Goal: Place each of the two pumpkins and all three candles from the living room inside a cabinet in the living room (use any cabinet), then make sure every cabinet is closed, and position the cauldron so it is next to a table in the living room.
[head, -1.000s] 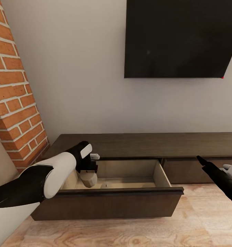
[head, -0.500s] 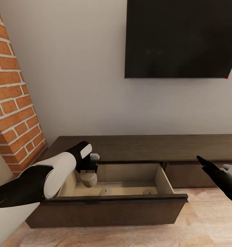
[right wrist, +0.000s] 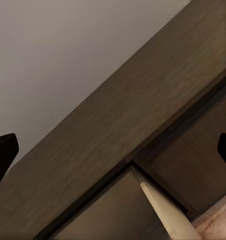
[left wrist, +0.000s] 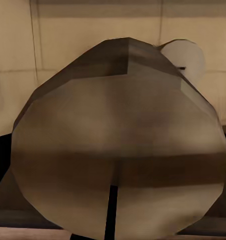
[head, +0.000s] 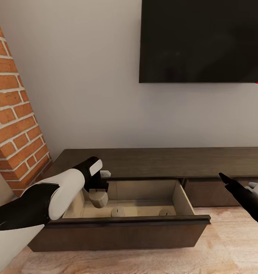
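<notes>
The cabinet stands against the wall with one drawer pulled open. My left gripper hangs just inside the drawer's left end, shut on a cream candle. That held candle looms large in the left wrist view, with another candle behind it. Two candles lie on the drawer's pale floor, one near the middle and one at the right. My right gripper is open, off the drawer's right end, with its fingertips wide apart over the cabinet top.
A red brick fireplace rises at the left, close to the cabinet's end. A dark TV hangs on the wall above. A closed drawer front lies right of the open one. Light wood floor runs along the front.
The whole view has shifted as the camera moved, bringing the right-hand candle in the drawer into clearer sight. Both arms keep the same pose, and the left gripper still holds its candle.
</notes>
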Tool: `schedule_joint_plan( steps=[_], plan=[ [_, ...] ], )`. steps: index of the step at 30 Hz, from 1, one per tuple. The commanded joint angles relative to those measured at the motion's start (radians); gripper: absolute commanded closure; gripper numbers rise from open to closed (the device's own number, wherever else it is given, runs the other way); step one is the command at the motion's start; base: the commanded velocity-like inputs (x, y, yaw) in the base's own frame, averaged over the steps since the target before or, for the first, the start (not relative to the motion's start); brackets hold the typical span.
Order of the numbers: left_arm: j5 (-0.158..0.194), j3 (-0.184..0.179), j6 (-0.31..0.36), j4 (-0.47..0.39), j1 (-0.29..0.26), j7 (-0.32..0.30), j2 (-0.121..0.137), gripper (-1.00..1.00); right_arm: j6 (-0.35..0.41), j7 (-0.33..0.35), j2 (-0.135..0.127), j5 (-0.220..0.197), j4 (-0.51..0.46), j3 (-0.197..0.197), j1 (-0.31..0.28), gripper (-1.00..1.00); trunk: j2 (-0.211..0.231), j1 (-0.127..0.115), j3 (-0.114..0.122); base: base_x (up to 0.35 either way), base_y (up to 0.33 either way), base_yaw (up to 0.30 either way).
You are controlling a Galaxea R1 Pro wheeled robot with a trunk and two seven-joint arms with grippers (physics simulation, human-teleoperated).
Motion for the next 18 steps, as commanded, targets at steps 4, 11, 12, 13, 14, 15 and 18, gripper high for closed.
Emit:
schedule_joint_plan(
  steps=[4, 11, 12, 13, 14, 15, 18],
  plan=[
    [0.01, -0.002, 0.002, -0.001, 0.0, 0.009, -0.001, 1.0, 0.004, -0.009, 0.0, -0.011, -0.002, 0.0, -0.001, -1.0, -0.001, 0.001, -0.017, 0.0, 0.0, 0.0],
    [0.009, -0.002, -0.071, -0.001, -0.001, 0.008, -0.004, 1.0, 0.004, -0.009, 0.0, -0.011, -0.002, 0.0, -0.001, -1.0, -0.003, 0.005, -0.044, 0.0, 0.0, 0.0],
    [0.009, -0.002, -0.082, -0.001, -0.001, 0.008, -0.004, 1.0, 0.004, -0.009, 0.0, -0.011, -0.002, 0.0, -0.001, -1.0, -0.003, 0.005, -0.047, 0.0, 0.0, 0.0],
    [0.009, -0.002, -0.086, -0.001, -0.001, 0.008, -0.005, 1.0, 0.004, -0.009, 0.0, -0.011, -0.002, 0.0, -0.001, -1.0, -0.004, 0.006, -0.051, 0.0, 0.0, 0.0],
    [0.008, -0.002, -0.092, -0.001, -0.001, 0.008, -0.005, 1.0, 0.004, -0.009, 0.0, -0.011, -0.002, 0.0, -0.001, -1.0, -0.004, 0.006, -0.055, 0.0, 0.0, 0.0],
    [0.008, -0.002, -0.096, -0.001, -0.001, 0.008, -0.006, 1.0, 0.004, -0.009, 0.0, -0.011, -0.002, 0.0, -0.001, -1.0, -0.004, 0.006, -0.059, 0.0, 0.0, 0.0],
    [0.007, -0.003, -0.102, -0.001, 0.0, 0.008, -0.006, 1.0, 0.004, -0.009, 0.0, -0.01, -0.002, 0.0, -0.001, -1.0, -0.005, 0.008, -0.071, 0.0, 0.0, 0.0]
  ],
)
